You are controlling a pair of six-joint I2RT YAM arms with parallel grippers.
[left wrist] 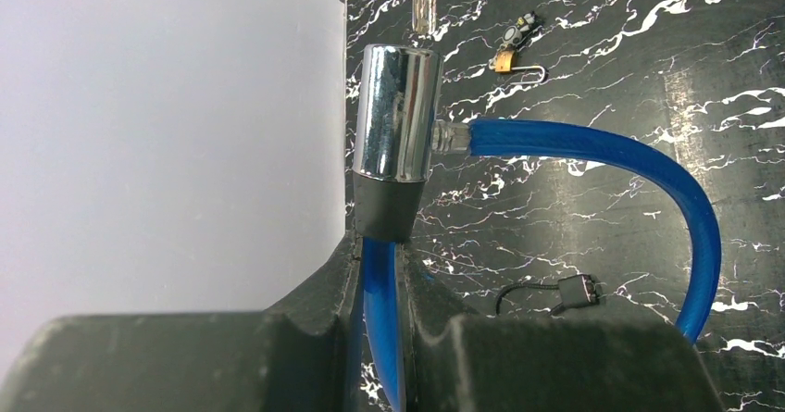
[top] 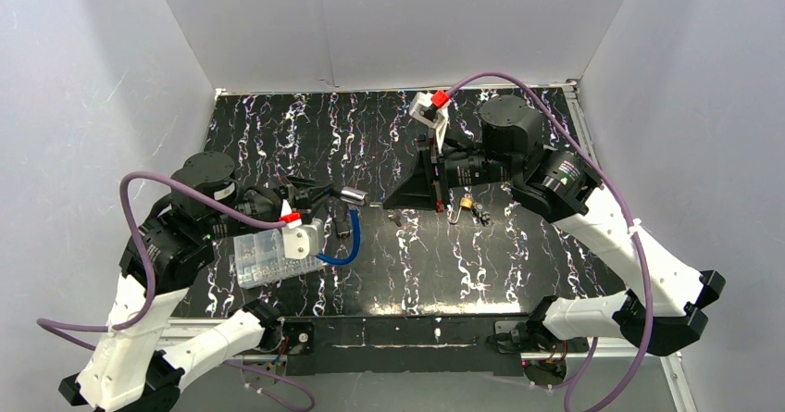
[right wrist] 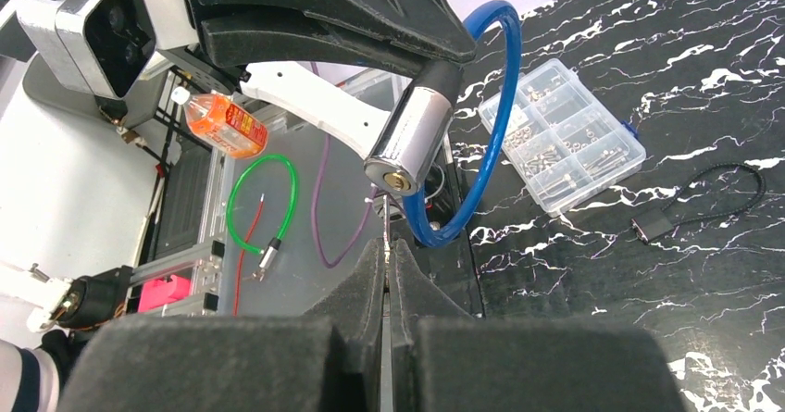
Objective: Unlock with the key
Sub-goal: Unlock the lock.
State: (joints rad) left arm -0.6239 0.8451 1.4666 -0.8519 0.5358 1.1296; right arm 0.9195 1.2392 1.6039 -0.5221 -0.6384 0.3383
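Note:
The lock is a chrome cylinder (left wrist: 396, 111) on a blue cable (left wrist: 602, 148) that loops back into its side. My left gripper (left wrist: 384, 282) is shut on the cable just below the cylinder's black collar and holds it above the table. The keyhole end (right wrist: 398, 181) faces my right gripper (right wrist: 387, 255), which is shut on the key (right wrist: 385, 222). The thin blade sticks out from between the pads, its tip just short of the keyhole. From above, the lock cylinder (top: 353, 194) and the right gripper (top: 389, 203) meet near the table's middle.
A clear plastic parts box (top: 264, 256) lies below the left gripper. A small brass padlock (top: 460, 208) with keys lies to the right of the right gripper. A black tag on a cord (right wrist: 657, 227) lies on the marbled black table (top: 518, 255).

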